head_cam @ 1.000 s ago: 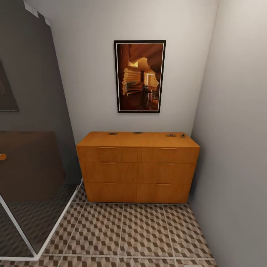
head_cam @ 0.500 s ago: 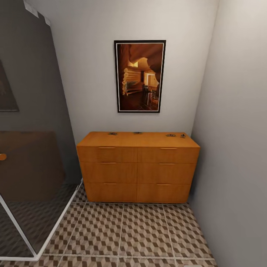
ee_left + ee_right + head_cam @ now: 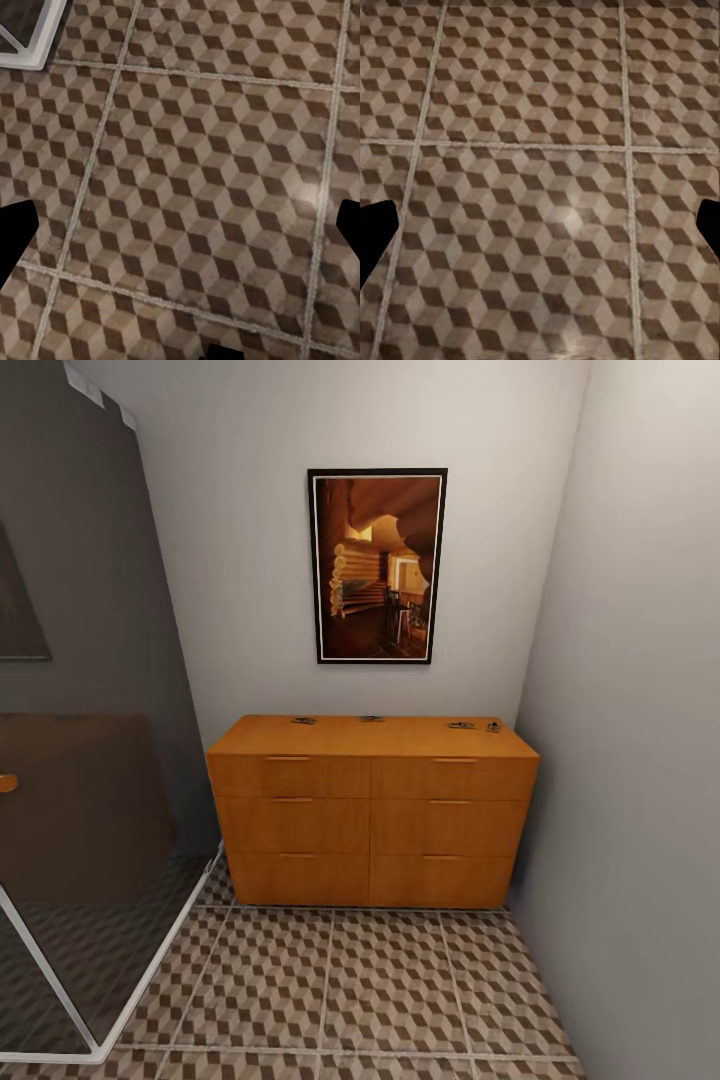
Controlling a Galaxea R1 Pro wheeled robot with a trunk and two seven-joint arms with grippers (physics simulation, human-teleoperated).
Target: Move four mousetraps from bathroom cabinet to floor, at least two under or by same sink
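Mousetraps (image 3: 372,718): all four sit along the back edge of the cabinet (image 3: 370,810) top, none on the bathroom floor (image 3: 380,980) yet. So nothing done; four pick-and-place runs left, two by the sink. Left pincer (image 3: 180,225) and right pincer (image 3: 540,225) both spread apart, empty, aimed at tiles.
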